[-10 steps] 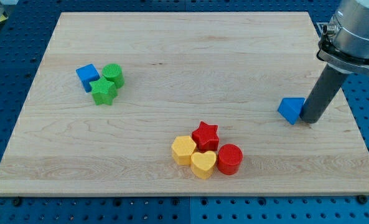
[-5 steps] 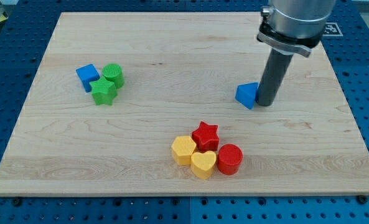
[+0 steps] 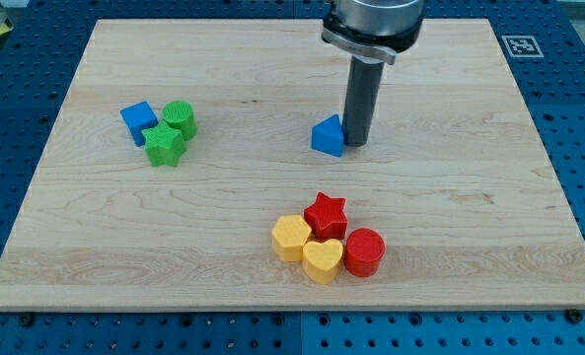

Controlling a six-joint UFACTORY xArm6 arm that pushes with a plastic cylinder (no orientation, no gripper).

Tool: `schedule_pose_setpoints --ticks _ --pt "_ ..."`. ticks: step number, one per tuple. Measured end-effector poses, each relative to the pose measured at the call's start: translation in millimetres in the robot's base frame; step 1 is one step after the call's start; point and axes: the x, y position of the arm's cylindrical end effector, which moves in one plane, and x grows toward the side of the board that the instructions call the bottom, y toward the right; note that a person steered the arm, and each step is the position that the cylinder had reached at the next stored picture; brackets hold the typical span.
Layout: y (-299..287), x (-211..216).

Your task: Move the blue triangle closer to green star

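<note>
Pushing is judged mid-course: my tip (image 3: 356, 144) is set against the right side of the blue triangle (image 3: 327, 136), near bench (image 3: 450, 247) centre. Green star (image 3: 164, 145) lies well apart at view's left, w/ blue cube (image 3: 138, 122) & green cylinder (image 3: 181, 117). No pincer fitted, so no open/closed state applies. Next: a leftward push is needed, aimed just below the star to spare its neighbours.

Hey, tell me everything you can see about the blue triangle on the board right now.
The blue triangle is a small solid block in a matte, plastic-looking blue, with a triangular top face and short upright sides. It rests flat on the wooden board, a little above the board's middle and toward the view's right of centre. My tip stands directly against its right side, apparently touching it. No other block touches it; it stands well apart from the others.
</note>
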Motion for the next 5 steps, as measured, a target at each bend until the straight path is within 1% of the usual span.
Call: schedule_pose_setpoints --ticks 2,5 --pt "-50.5 -1.1" --pt "-110.2 -31.0"
